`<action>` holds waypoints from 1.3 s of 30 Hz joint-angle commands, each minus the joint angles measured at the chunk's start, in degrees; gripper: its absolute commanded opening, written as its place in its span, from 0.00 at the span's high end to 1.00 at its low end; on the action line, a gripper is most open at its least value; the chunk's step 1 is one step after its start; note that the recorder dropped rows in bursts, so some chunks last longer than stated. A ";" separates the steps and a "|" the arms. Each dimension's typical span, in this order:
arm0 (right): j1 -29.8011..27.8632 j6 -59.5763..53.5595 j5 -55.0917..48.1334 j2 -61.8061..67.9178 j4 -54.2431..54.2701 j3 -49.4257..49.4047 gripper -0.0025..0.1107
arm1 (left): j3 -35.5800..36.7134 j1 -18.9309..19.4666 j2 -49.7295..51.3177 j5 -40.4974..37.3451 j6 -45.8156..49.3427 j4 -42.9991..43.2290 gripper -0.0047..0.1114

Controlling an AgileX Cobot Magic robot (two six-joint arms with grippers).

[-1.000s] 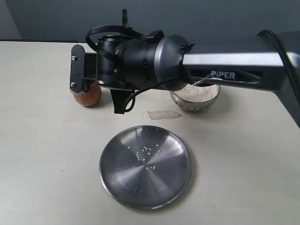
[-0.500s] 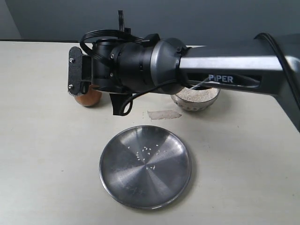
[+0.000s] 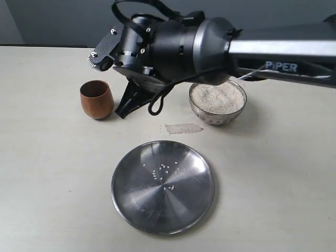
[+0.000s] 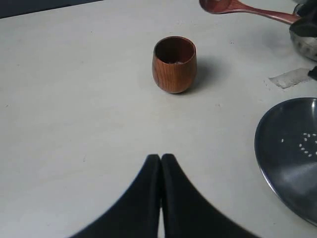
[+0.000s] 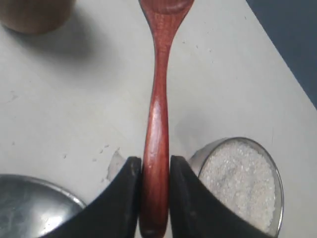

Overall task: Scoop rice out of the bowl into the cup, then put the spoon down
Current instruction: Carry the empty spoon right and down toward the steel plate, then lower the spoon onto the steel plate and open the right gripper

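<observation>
Pale tabletop (image 3: pixel 52 184) below, my right pincer (image 5: pixel 155 164) clamps the handle end of the slim reddish-brown wooden spoon (image 5: pixel 157 114), leaving its head free for scooping.

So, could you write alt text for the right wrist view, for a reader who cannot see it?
The right gripper clamps the handle of a wooden spoon. A steel bowl of rice sits beside the gripper, the cup near the spoon's head.
</observation>
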State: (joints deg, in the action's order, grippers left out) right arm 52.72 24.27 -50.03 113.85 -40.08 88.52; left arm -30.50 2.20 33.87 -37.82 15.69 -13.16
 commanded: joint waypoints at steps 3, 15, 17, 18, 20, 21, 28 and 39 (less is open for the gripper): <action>-0.40 1.48 -1.61 -8.11 6.30 -7.84 0.98 | -0.35 -0.37 0.12 0.13 -0.04 -0.07 0.96; -0.02 1.25 26.99 -22.44 23.99 -43.08 0.98 | -0.35 -0.37 0.12 0.13 -0.04 -0.07 0.96; -0.02 1.11 30.29 -22.44 26.17 -46.83 0.98 | -0.35 -0.37 0.12 0.13 -0.04 -0.07 0.96; -0.02 0.89 31.60 -22.44 26.72 -48.61 0.98 | -0.35 -0.37 0.12 0.13 -0.04 -0.07 0.96; -0.02 0.89 31.95 -22.44 26.72 -49.88 0.98 | -0.35 -0.37 0.12 0.13 -0.04 -0.07 0.96; -0.02 0.89 32.51 -22.44 26.72 -50.00 0.98 | -0.35 -0.37 0.12 0.13 -0.04 -0.07 0.96; -0.02 0.80 36.93 -22.33 26.72 -50.00 0.98 | -0.35 -0.37 0.12 0.13 -0.04 -0.07 0.96; -0.02 -1.34 35.48 -17.50 26.72 -50.00 0.98 | -0.35 -0.37 0.12 0.13 -0.04 -0.07 0.96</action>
State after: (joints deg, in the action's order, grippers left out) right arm 52.68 23.43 -15.20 95.43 -13.32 38.65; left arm -30.50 2.20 33.87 -37.96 15.69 -13.16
